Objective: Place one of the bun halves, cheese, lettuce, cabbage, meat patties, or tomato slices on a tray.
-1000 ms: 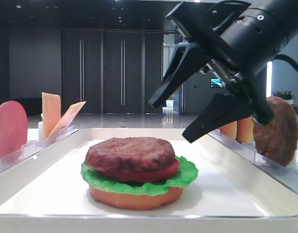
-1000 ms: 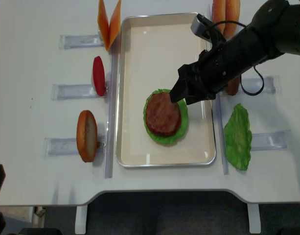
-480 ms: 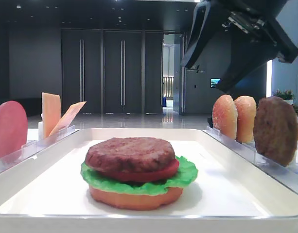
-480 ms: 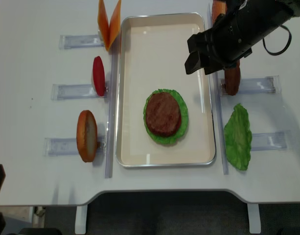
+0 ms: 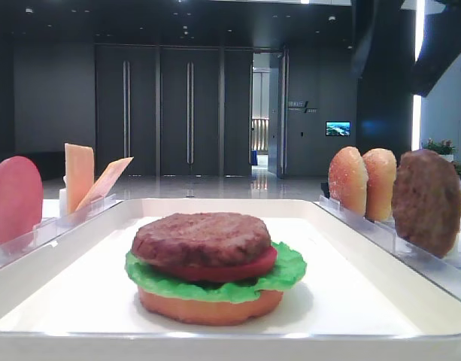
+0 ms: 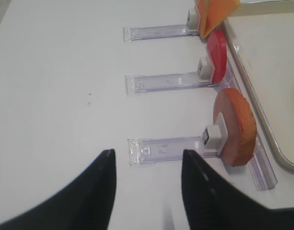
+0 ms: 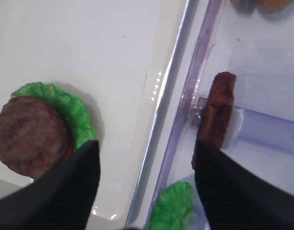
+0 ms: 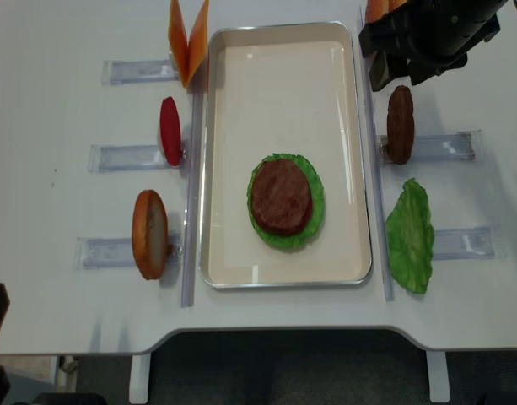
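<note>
Spanning the whole overhead view, a white desk [image 8: 56,51]. Lying on it lengthwise, long axis running from the near edge toward the far edge, the white tray [image 8: 279,67]. Stacked in the near half of the tray, one burger: flat bun base [image 5: 209,307] at the bottom, then ruffled lettuce [image 5: 215,284], a tomato slice [image 5: 222,267], and a meat patty [image 8: 281,196] lying flat on top, face up.

Hovering over the tray's far right corner and the rack beyond, the right hand [image 8: 401,55], fingers [image 7: 70,191] spread wide with nothing between them. Poised high over bare desk left of the tray, the left hand [image 6: 147,191], fingers parted and empty.

Propped in a clear rack right of the tray, a loose lettuce leaf [image 8: 410,236], long axis parallel to the tray's. Standing on edge in a clear rack [image 8: 444,148] just beyond that leaf, the second meat patty [image 8: 400,124], faces turned sideways. Propped on edge in racks left of the tray: a bun half [image 8: 148,234] nearest, a tomato slice [image 8: 169,131] in the middle, two cheese slices [image 8: 188,40] farthest, leaning into a V. Upright behind the right patty, two more bun halves [image 5: 363,183].
</note>
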